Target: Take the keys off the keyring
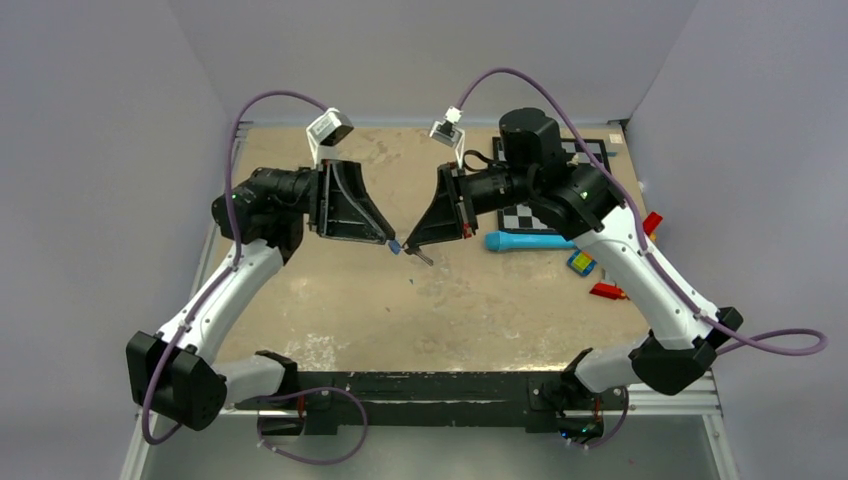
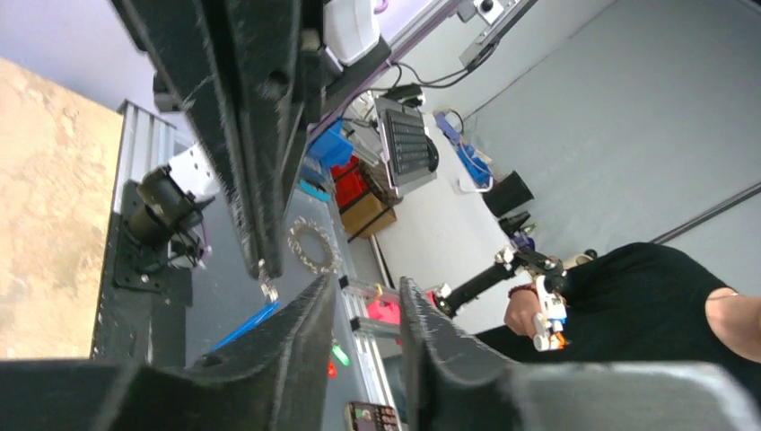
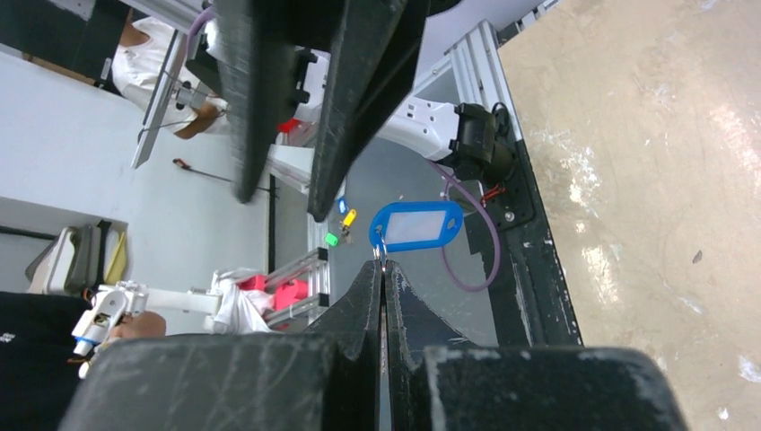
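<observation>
So the keys (image 3: pixel 382 254) are just a sliver of grey metal at the end of the blue tag (image 3: pixel 415 224), up in the air over mid table (image 1: pixel 480 300). The right gripper (image 3: pixel 382 269) is clamped tight on that sliver, and the tag dangles free past its tips. The left gripper (image 2: pixel 366 285) sits nose to nose with it, its 2 fingers apart and holding nothing.

My worry: that pinch is tiny, so any tug or twist could pop the metal out and drop the lot. With the tips this close, a sloppy close by the left could bump the right's fingers or swat the tag.

Room otherwise looks fine. The table edges and the tube (image 1: pixel 525 241) are well apart from the action.
</observation>
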